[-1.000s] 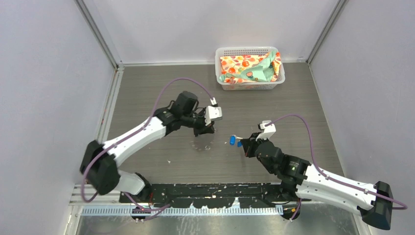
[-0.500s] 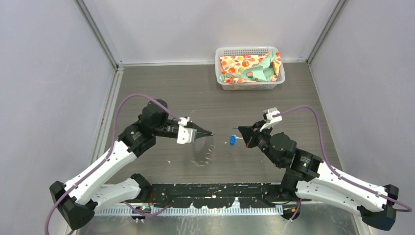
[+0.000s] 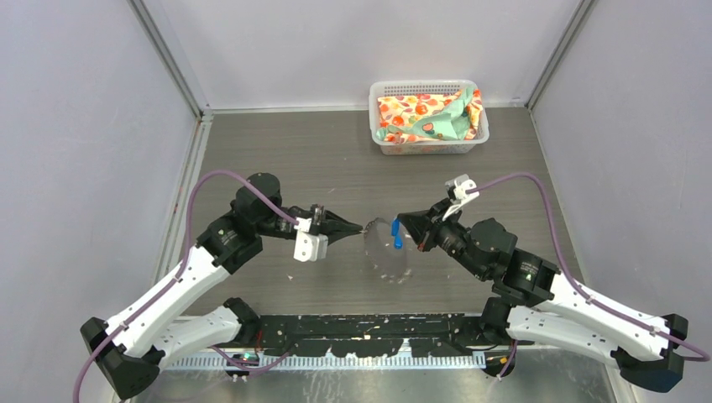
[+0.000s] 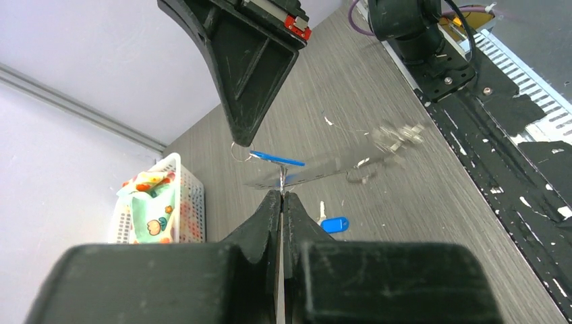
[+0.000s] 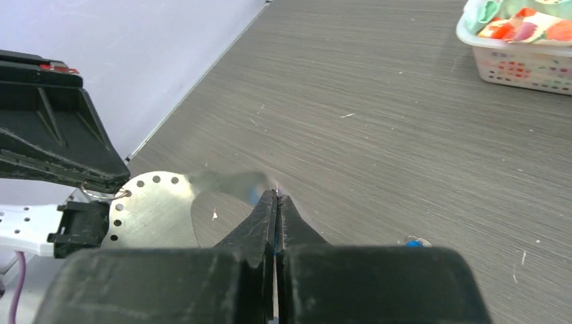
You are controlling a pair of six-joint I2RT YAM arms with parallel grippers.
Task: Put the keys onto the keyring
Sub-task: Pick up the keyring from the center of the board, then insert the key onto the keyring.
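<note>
Grey wood-grain table [image 3: 277,151] lies bare around both arms, the white basket [image 3: 424,86] well apart at the far edge. Mid-table, the left gripper [image 3: 359,226] is clamped on the keyring [image 3: 384,256] at its rim. The right gripper [image 3: 400,221], facing it, pinches one blue key [image 3: 396,237] just beside that rim. The second key [image 4: 334,224] lies on the table nearby.

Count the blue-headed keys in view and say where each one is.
2. One key is lifted off the table, up between the two arms; the other key lies flat on the table.

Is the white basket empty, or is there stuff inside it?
Full. The white basket holds bunched patterned cloth, orange-flowered and mint green, reaching up to its rim.
</note>
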